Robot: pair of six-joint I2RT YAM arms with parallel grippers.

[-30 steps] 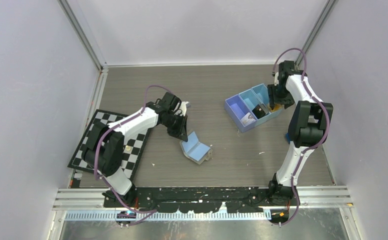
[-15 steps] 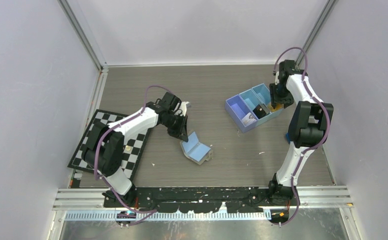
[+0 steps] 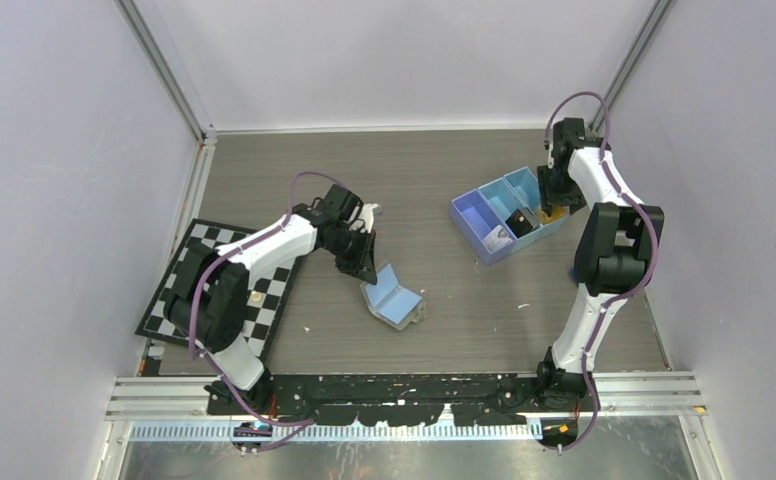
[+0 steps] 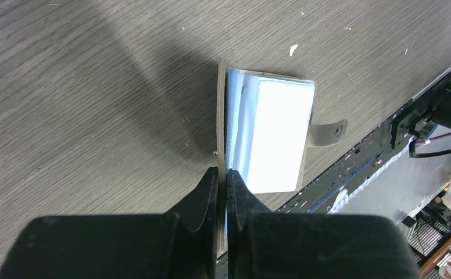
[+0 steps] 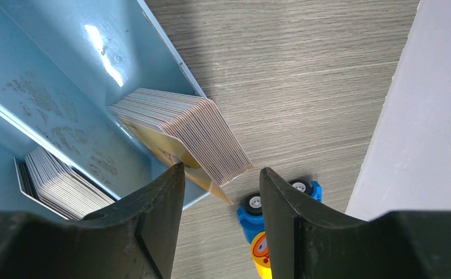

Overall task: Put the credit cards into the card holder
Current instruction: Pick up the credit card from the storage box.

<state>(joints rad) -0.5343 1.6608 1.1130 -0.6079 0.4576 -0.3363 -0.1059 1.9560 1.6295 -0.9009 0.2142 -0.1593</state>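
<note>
**Grey surface, lilac walls: wallet propped open, card pick at risk**

Nearest the bases, on the wood-grain surface (image 3: 464, 320): left gripper (image 3: 362, 262), jaws clamped flat on one grey flap of the card holder (image 3: 392, 297). Props it open in a V, pale blue pockets showing, snap tab out to the side. Risk here: a thin flap in a narrow pinch, so liable to slide free or fold shut once a card pushes against a pocket.

Farther back: right gripper (image 5: 220, 174), jaws well apart and holding nothing. Straddles the low corner of a leaning stack of credit cards (image 5: 182, 131) in the end compartment of the blue tray (image 5: 49, 70). Risks here:
- closing on several cards at once, the edges being packed tight;
- catching only the yellowish bottom card (image 5: 176, 154) by its corner and twisting it;
- nudging the stack over the tray wall toward the toy car (image 5: 269, 226) just outside.

Counted:
- two arms
- one card holder, no card seen in it
- one tray with three compartments
- two card stacks in the right wrist view, each too thick to count
- one toy car
- one checkerboard mat (image 3: 199, 290)
</note>
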